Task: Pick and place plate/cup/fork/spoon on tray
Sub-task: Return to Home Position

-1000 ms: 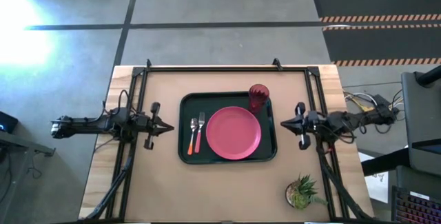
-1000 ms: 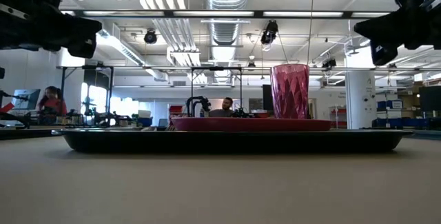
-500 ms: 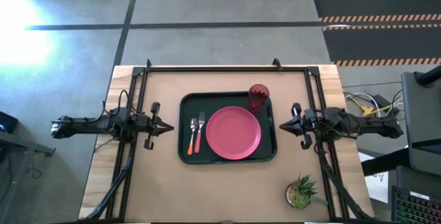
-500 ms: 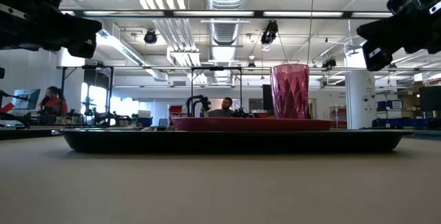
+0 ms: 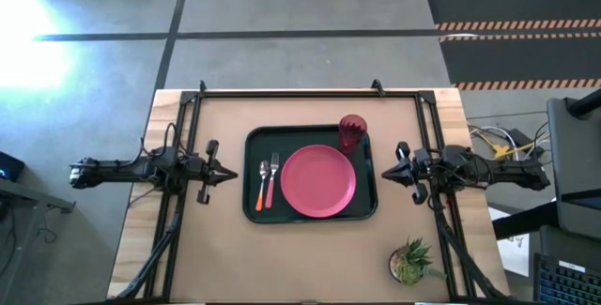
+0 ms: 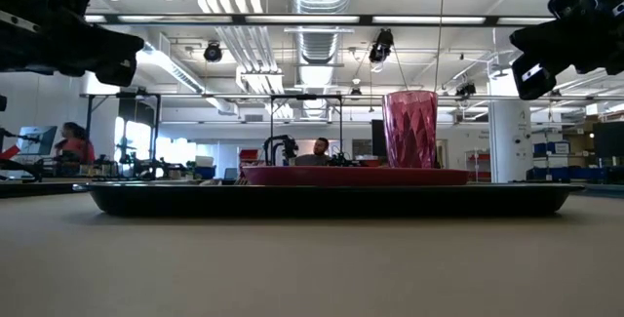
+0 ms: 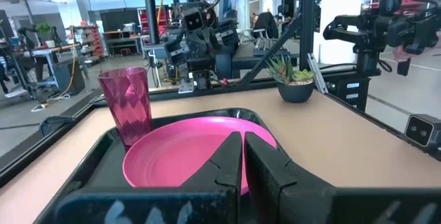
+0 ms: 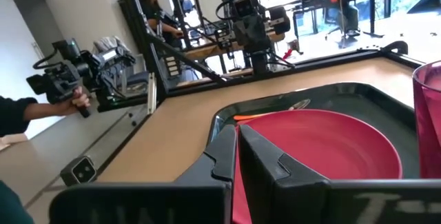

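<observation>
- The tan wooden worktop (image 5: 310, 258) fills the middle of the high view. On it, besides the tray and its load, I see only a small potted green plant (image 5: 411, 261) at lower right.
- The big dark green-black rectangular tray (image 5: 300, 137) lies at the frame's centre, between the two arms.
- The left arm's fingers (image 5: 225, 173) hover at centre left, just beside the tray's left rim. They are pressed together and grasp nothing.
- The right arm's fingers (image 5: 391, 170) hover at centre right, just beside the right rim, likewise clenched and empty.
- The large round flat pink-red plastic plate (image 5: 318, 181) rests inside the tray, right of its middle.
- The small translucent dark-red plastic cup (image 5: 352, 131) stands upright in the tray's upper right corner, just beside the plate's edge.
- The small fork with a pink-red handle (image 5: 272, 179) lies on the tray left of the plate.
- The small spoon with an orange handle (image 5: 262, 185) lies just left of the fork.
- All four items sit on the tray, so I judge the placing done; only retracting the arms seems left.
</observation>
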### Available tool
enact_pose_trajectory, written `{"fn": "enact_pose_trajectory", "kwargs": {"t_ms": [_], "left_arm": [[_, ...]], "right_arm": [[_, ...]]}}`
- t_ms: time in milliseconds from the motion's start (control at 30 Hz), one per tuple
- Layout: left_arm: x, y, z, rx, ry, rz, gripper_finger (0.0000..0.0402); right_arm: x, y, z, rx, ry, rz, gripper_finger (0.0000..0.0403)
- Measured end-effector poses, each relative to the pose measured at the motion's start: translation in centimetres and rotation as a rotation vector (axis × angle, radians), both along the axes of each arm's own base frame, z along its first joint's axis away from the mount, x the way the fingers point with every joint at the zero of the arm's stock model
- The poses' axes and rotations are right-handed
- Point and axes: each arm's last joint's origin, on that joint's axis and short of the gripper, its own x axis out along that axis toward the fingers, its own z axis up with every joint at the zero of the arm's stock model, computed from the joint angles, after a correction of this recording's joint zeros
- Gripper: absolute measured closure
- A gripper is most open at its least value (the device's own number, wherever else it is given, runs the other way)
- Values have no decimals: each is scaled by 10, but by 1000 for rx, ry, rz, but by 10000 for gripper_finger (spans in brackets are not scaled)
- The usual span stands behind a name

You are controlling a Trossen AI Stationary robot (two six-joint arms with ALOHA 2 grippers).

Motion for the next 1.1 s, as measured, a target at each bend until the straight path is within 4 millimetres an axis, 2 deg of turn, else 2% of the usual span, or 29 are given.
{"fn": "enact_pose_trajectory", "kwargs": {"t_ms": [567, 667, 800, 1100], "left_arm": [[0, 4, -3, 14, 26, 147, 402], [1, 5, -4, 18, 37, 167, 402], [2, 5, -5, 15, 59, 172, 402], [4, 5, -6, 14, 73, 178, 402]], "right_arm": [[1, -3, -3, -82, 21, -96, 394], [2, -4, -4, -142, 34, -117, 394], [4, -6, -6, -222, 54, -178, 394], [4, -6, -6, -250, 59, -197, 394]]}}
